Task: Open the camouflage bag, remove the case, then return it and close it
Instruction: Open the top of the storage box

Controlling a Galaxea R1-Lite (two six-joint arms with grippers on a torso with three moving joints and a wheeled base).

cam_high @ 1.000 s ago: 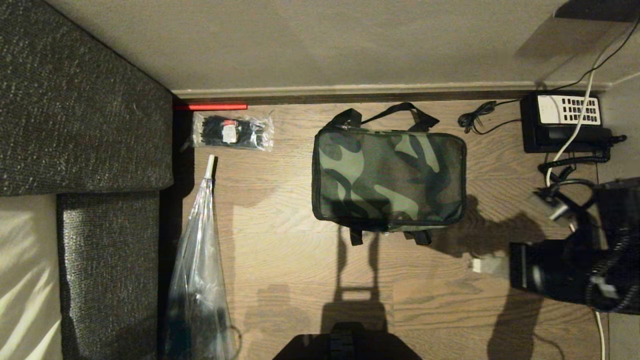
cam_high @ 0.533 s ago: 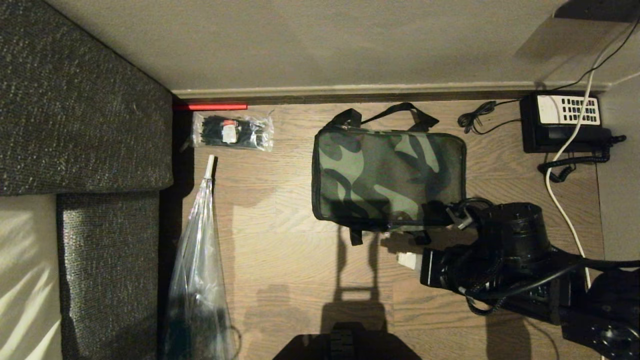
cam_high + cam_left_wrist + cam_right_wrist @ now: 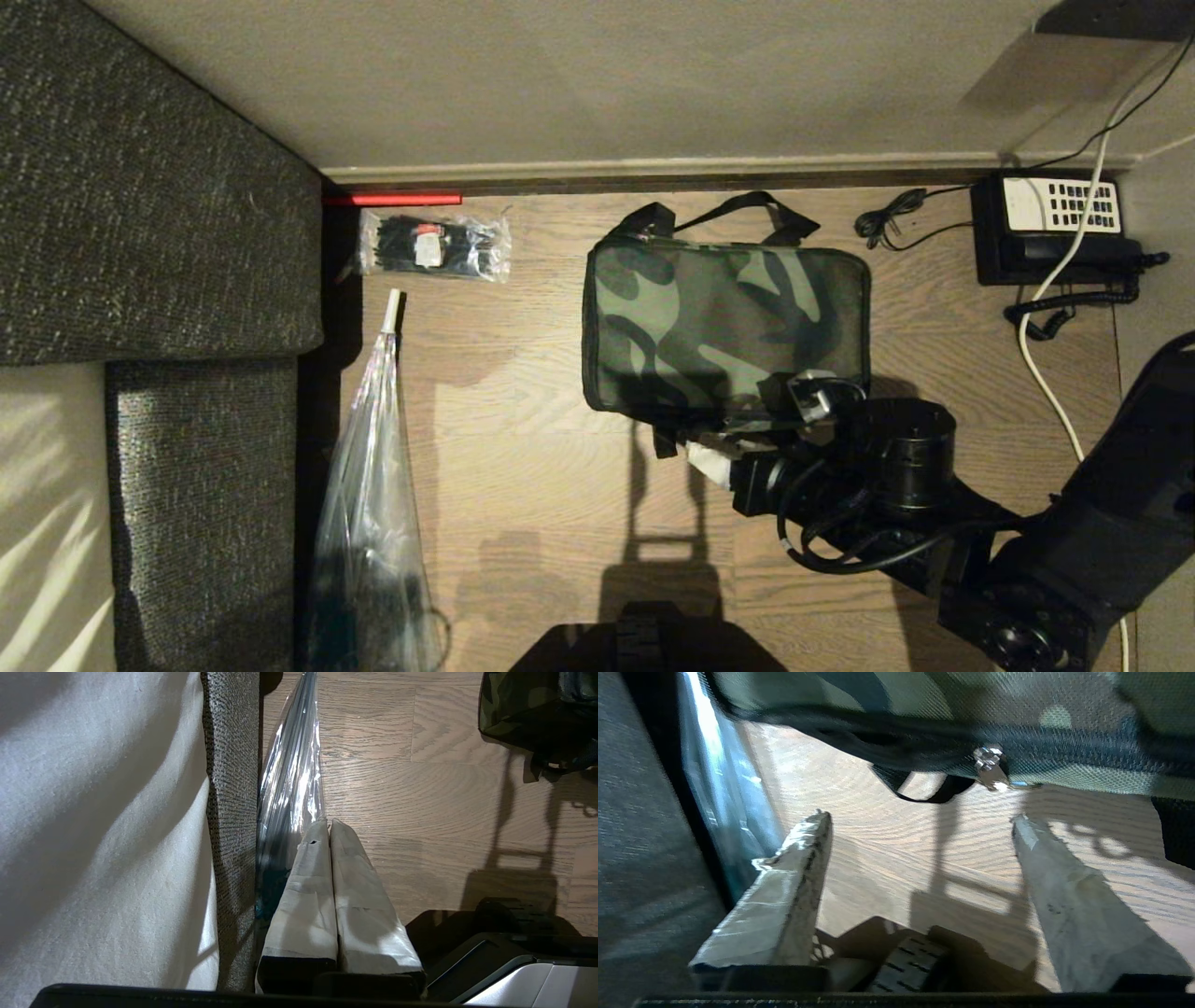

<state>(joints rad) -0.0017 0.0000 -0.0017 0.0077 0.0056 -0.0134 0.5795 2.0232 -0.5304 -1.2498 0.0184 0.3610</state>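
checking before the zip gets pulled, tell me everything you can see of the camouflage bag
The camouflage bag is a boxy soft fabric bag in green, tan and black patches with black edging. It lies flat and closed on the wood floor near the wall. Black straps stick out on its far and near sides. A shiny metal zipper pull hangs at its near edge, just beyond the open right claw, which touches nothing.

Domestic room, living-room type. Wood-plank floor [image 3: 523, 485] is running up to a skirting board [image 3: 653, 174] at 12 o'clock, plain painted wall above. Grey woven sofa [image 3: 159, 233] with a pale cushion [image 3: 47, 523] is filling the 9 o'clock side. A corded telephone [image 3: 1050, 229] is sitting on the floor at 2 o'clock, cables trailing. No benches or racks showing.
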